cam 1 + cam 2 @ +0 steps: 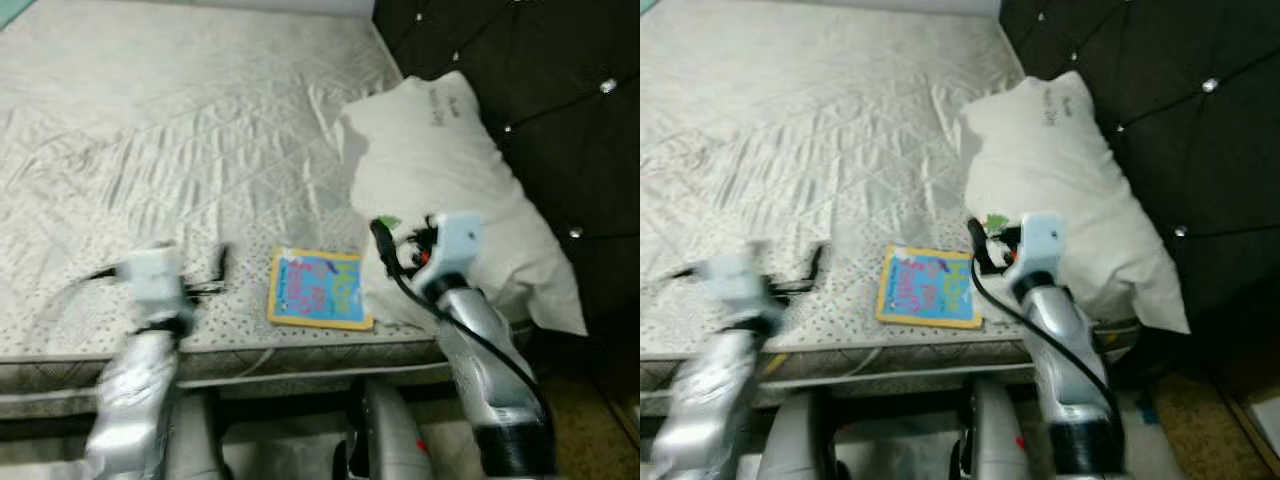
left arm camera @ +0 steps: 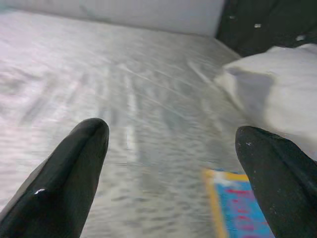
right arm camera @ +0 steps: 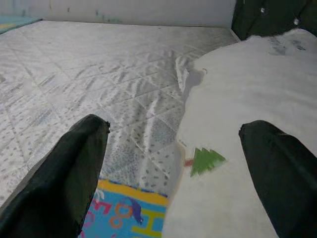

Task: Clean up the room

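Observation:
A blue picture book with a yellow border (image 1: pixel 318 288) lies flat near the front edge of the bed. A white pillow (image 1: pixel 450 170) rests against the headboard to its right, its front corner touching the book's right side. My right gripper (image 3: pixel 173 129) is open and empty, held over the left part of the pillow (image 3: pixel 247 99), where a small green tree-shaped tag (image 3: pixel 207 159) sits. My left gripper (image 2: pixel 173 131) is open and empty too. It moves well above the mattress left of the book (image 2: pixel 237 203) and looks blurred in the head views (image 1: pixel 212 272).
The quilted white mattress (image 1: pixel 180 130) stretches far back and to the left. A dark tufted headboard (image 1: pixel 560 100) rises along the right side. The bed's front edge (image 1: pixel 300 360) runs just before my legs, with brown floor (image 1: pixel 590 410) at the lower right.

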You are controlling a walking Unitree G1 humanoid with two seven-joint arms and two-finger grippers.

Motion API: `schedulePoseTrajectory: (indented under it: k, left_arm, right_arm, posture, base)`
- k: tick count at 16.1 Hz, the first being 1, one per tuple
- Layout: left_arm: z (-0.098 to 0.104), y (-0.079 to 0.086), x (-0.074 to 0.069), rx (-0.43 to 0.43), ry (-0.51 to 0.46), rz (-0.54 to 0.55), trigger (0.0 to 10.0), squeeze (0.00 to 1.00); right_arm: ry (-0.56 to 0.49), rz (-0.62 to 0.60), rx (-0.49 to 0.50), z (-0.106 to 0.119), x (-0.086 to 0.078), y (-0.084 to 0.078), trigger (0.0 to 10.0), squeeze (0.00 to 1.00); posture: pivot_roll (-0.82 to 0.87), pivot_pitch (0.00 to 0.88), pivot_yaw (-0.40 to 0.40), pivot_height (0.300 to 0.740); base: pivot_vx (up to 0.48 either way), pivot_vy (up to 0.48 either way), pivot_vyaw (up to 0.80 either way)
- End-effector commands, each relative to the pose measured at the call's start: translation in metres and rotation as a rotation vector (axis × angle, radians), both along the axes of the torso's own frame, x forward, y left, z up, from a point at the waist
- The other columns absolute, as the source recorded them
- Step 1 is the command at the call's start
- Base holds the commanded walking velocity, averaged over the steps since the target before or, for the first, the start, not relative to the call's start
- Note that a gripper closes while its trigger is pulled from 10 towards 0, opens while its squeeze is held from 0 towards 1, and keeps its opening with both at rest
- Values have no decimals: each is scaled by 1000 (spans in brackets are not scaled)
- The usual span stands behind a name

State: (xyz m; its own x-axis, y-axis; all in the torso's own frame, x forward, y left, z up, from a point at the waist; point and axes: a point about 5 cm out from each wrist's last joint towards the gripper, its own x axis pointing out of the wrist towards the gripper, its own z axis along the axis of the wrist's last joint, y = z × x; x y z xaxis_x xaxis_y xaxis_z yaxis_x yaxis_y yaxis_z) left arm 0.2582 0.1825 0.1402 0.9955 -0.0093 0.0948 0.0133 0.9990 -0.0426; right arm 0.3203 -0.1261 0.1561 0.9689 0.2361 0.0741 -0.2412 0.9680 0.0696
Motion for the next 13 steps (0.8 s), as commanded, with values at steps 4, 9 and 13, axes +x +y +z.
schedulePoseTrajectory:
  k: [4,9,13]
  left_arm:
    - [-7,-2,-20,75,6,18,10000,0]
    - [8,5,0,97,-43,35,10000,0]
    - [8,2,7,44,-75,80,10000,0]
  right_arm:
    - [-2,20,126,10,12,6,10000,0]
    - [-46,4,186,21,29,11,10000,0]
    - [-59,-34,195,21,33,6,10000,0]
  posture:
    - [79,70,-107,585]
    - [90,0,-96,641]
    - [87,0,-94,683]
  base:
    - [0,0,0]
    - [0,0,0]
    - [0,0,0]
